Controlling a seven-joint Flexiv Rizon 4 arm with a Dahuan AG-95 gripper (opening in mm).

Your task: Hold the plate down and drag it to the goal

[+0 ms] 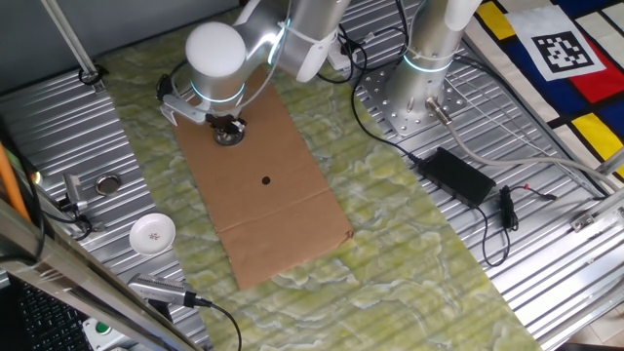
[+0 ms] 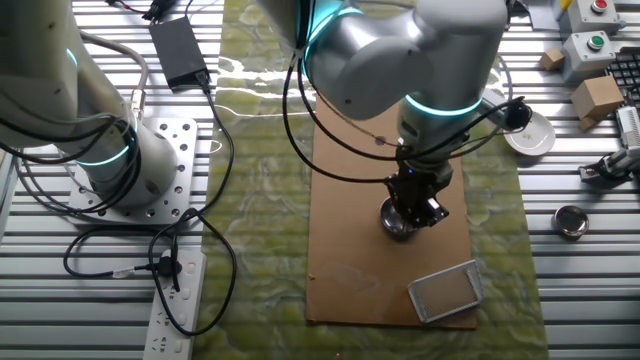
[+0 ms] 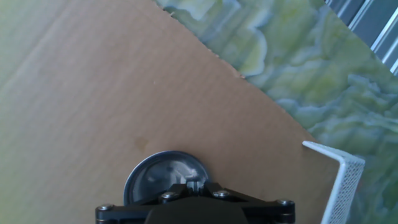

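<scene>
In the hand view, the black gripper (image 3: pixel 194 208) body is filling the bottom edge, closest to the lens, pressing down over the plate (image 3: pixel 160 175); its jaws are hidden behind the housing, so whether they are parted or closed cannot be told, nor whether they are clasping anything.

The green marbled mat (image 2: pixel 265 200) is running the length of the ribbed metal tabletop (image 1: pixel 546 263). On it the brown cardboard sheet (image 1: pixel 278 195) is lying flat, a small dark dot (image 1: pixel 266 179) marking its middle. The silver arm (image 2: pixel 400 60) is reaching down over the sheet, its gripper (image 2: pixel 412 205) sitting on the plate (image 2: pixel 398 222) toward one end of the cardboard.

The goal (image 2: pixel 447 291), a white angular frame, is resting at the cardboard's corner, near the plate but apart from it; one white corner of the goal (image 3: pixel 341 180) is showing at the hand view's right edge.

Off the mat, toward the table's edge, a white round dish (image 1: pixel 152 234) and a small metal ring (image 1: pixel 107 182) are lying on the ribbed metal. A black power brick (image 1: pixel 456 174) is sitting on the far side.
</scene>
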